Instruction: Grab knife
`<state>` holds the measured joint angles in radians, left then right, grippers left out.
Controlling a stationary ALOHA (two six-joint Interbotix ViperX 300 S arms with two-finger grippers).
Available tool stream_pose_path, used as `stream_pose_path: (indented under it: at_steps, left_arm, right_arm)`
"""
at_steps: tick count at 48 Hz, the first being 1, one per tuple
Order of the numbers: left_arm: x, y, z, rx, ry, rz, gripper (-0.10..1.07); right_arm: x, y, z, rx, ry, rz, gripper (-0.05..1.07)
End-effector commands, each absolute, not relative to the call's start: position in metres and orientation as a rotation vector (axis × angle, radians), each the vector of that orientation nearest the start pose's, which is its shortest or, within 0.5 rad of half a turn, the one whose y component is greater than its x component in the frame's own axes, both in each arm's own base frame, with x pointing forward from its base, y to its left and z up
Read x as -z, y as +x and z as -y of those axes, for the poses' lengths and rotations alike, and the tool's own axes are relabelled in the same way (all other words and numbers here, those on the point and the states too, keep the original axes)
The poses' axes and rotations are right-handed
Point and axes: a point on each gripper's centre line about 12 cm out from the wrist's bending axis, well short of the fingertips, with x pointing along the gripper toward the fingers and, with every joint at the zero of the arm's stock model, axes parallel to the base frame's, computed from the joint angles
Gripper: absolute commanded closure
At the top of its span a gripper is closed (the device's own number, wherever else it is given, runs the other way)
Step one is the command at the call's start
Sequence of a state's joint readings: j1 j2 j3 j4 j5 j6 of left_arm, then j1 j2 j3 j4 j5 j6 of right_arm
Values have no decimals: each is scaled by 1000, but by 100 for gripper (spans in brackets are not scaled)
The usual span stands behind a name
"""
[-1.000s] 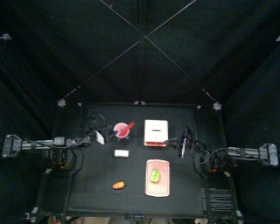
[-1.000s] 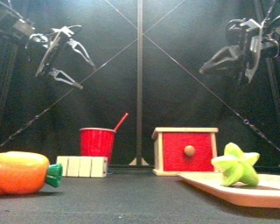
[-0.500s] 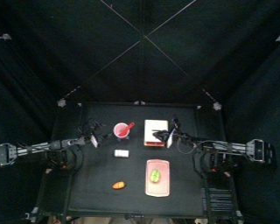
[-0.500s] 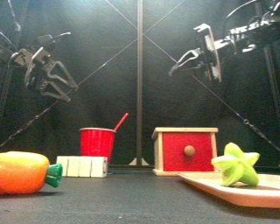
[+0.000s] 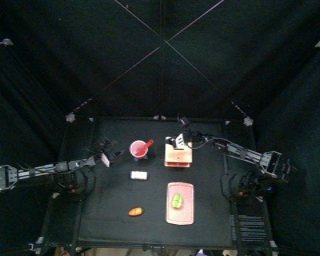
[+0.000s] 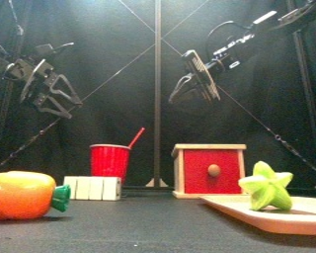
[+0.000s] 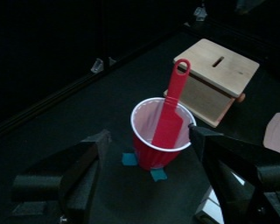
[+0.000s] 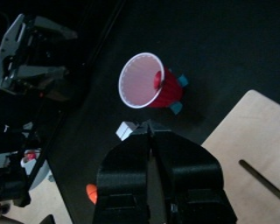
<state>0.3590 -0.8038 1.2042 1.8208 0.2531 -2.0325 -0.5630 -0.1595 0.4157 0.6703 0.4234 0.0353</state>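
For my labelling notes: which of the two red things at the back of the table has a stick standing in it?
The red cup, with the red handle rising from its mouth. The red-fronted wooden box beside it has only a small knob.

The red knife (image 7: 171, 107) hides its blade inside the red cup (image 7: 157, 140); only its handle shows.

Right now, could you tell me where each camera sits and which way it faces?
Top: overhead, straight down on table, both arms entering.
Front: table edge, level; carrot, red cup, both grippers above.
Left wrist: open left gripper over red cup.
Right wrist: shut right gripper over box.
All share the cup.
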Motion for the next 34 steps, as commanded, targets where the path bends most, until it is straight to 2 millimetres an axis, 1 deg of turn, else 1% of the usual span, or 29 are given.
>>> stream_pose_path:
  at_steps: [1, 9, 14, 19, 25, 27, 34]
  left_arm:
    - [-228, 188, -102, -634, -218, -265, -5]
    - [-225, 187, -101, -640, -247, -269, -5]
    - [-222, 186, -100, -643, -266, -274, -5]
    - [-220, 185, -100, -644, -272, -280, -5]
    - [-217, 184, -99, -643, -277, -287, -5]
    - [-216, 184, -98, -642, -279, -288, -5]
    - [-216, 184, -98, -643, -291, -286, -5]
  right_arm:
    - [-308, 362, 201, 451, 887, -445, 90]
    - [-307, 386, 219, 401, 915, -538, 78]
    - [-309, 405, 228, 348, 914, -612, 69]
    - [-304, 419, 238, 315, 915, -681, 59]
    - [-299, 434, 247, 285, 899, -746, 43]
    - [-297, 439, 250, 282, 891, -766, 36]
    - [-294, 446, 258, 285, 869, -806, 20]
